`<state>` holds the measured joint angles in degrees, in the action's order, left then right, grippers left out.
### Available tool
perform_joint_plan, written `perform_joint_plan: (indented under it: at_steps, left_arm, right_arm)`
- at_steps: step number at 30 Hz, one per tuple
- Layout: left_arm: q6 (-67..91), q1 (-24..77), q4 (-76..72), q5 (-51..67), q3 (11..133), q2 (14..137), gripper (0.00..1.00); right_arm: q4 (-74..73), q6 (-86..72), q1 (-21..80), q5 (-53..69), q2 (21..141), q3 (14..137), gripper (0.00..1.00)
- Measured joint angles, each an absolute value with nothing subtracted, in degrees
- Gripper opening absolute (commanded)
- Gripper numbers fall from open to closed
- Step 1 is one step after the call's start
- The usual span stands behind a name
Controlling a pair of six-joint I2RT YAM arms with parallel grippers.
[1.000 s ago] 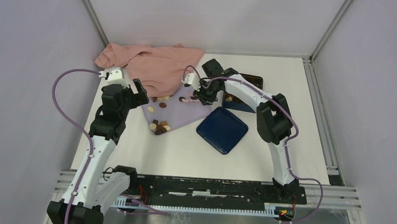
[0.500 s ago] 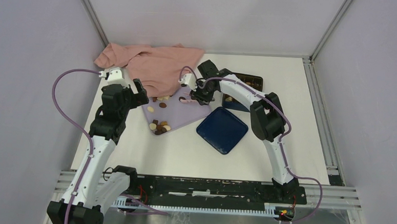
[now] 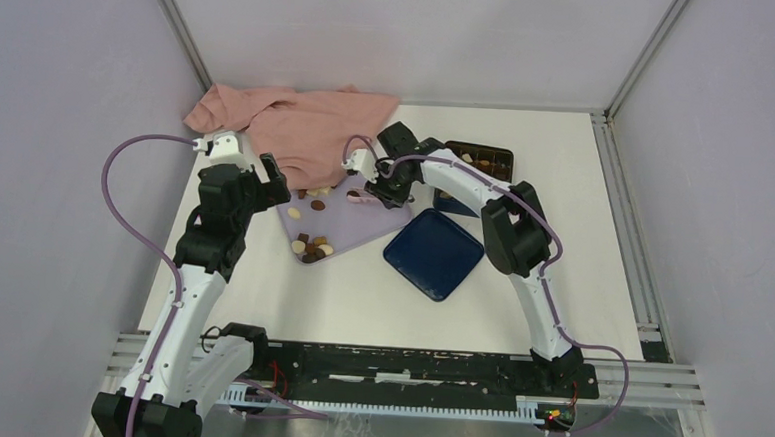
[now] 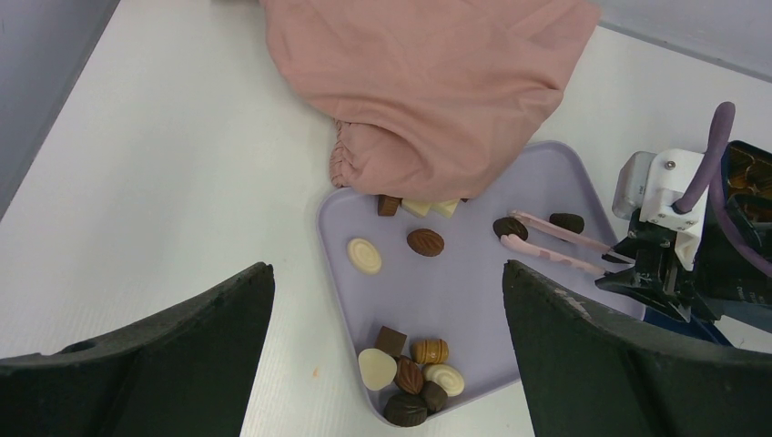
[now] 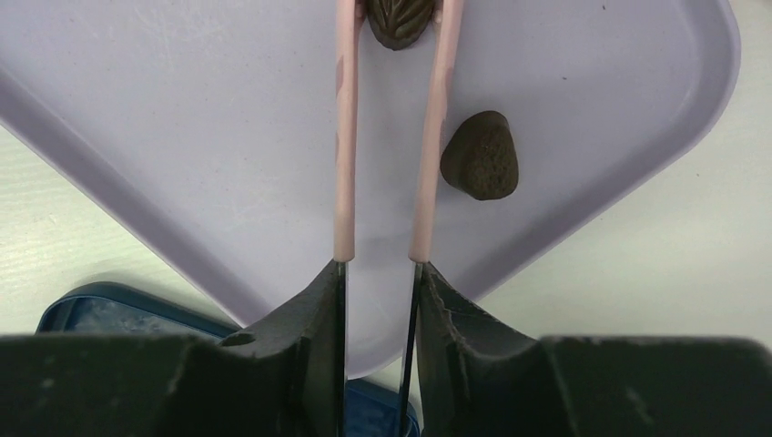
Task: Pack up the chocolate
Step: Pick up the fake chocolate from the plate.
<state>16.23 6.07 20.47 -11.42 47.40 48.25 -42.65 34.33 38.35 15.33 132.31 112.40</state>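
White table [image 3: 359,297] between grey walls [image 3: 56,161], seen from overhead, carries a pink cloth [image 3: 298,124], a lilac tray [image 3: 368,228] scattered with chocolate [image 3: 312,247], a blue lid [image 3: 434,253] and a dark box [image 3: 482,160] holding a few pieces. From the left wrist, the left gripper [image 4: 387,282] gapes empty above the tray, cloth overlapping its far edge. The right wrist shows up close the right gripper [image 5: 378,273] clamped on pink tongs [image 5: 344,137], tips flanking a dark piece [image 5: 401,18].

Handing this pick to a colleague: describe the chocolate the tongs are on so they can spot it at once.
Find the lilac tray by the pink cloth, where the right gripper holds pink tongs. The piece sits between the tong tips: dark brown, oval, ribbed like a leaf. Its close neighbour, just outside the tongs, is equally dark but plain and lumpy.
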Motion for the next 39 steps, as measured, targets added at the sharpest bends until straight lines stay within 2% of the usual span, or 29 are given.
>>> perform_joint_plan:
  at_steps: [7,12,28,39]
  left_arm:
    - [16.23,6.07,20.47,-11.42,47.40,48.25,1.00]
    - [16.23,6.07,20.47,-11.42,47.40,48.25,1.00]
    - [16.23,6.07,20.47,-11.44,47.40,48.23,1.00]
    - [16.23,6.07,20.47,-11.44,47.40,48.16,1.00]
  right_arm:
    - [-42.76,34.37,38.63,14.94,132.29,112.40,0.17]
    - [-42.63,34.35,38.63,15.14,131.94,112.01,0.12]
    - [-42.52,34.33,38.61,18.17,124.25,106.65,0.08]
    - [-42.06,35.35,36.71,19.75,110.34,93.23,0.08]
